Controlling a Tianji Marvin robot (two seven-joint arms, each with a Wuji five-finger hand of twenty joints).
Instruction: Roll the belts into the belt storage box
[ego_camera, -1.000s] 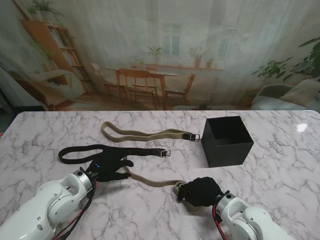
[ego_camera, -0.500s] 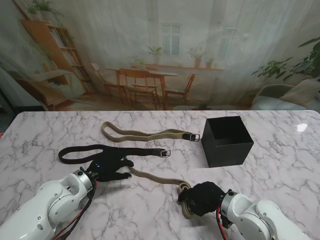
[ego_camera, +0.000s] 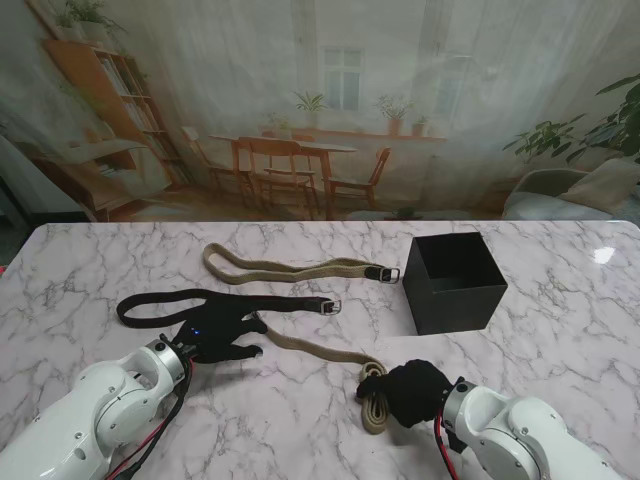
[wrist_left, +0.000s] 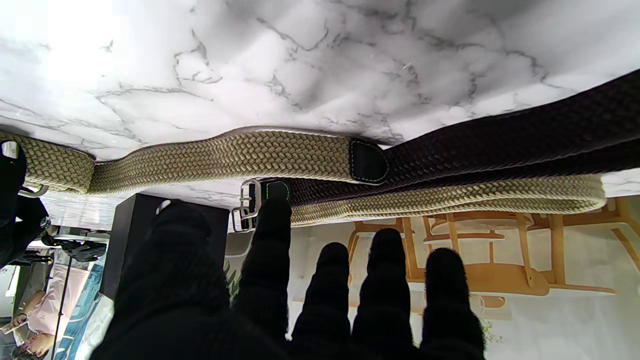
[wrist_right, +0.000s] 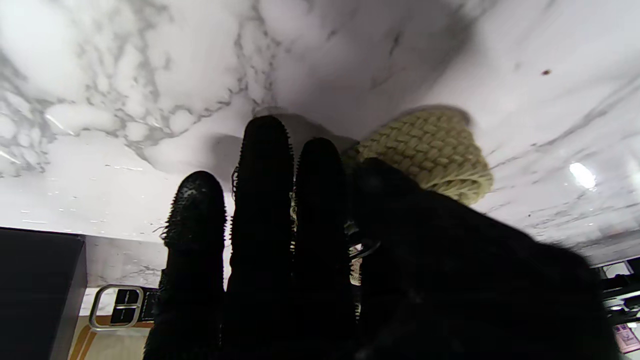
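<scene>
Right hand (ego_camera: 410, 392) is letting go of the partly rolled end of the nearest tan braided belt (ego_camera: 320, 351) on the marble surface (ego_camera: 560, 330), fingers opening beside it. Left hand (ego_camera: 218, 334) is hovering open, fingers spread, over that belt's other end, holding nothing. A black belt (ego_camera: 240, 303) and a second tan belt (ego_camera: 290, 267) are lying farther from me. The black belt storage box (ego_camera: 455, 282) is sitting to the right, apart from all belts

A robot test setup: marble table (ego_camera: 560, 330) before a printed dining-room backdrop (ego_camera: 320, 110).
</scene>
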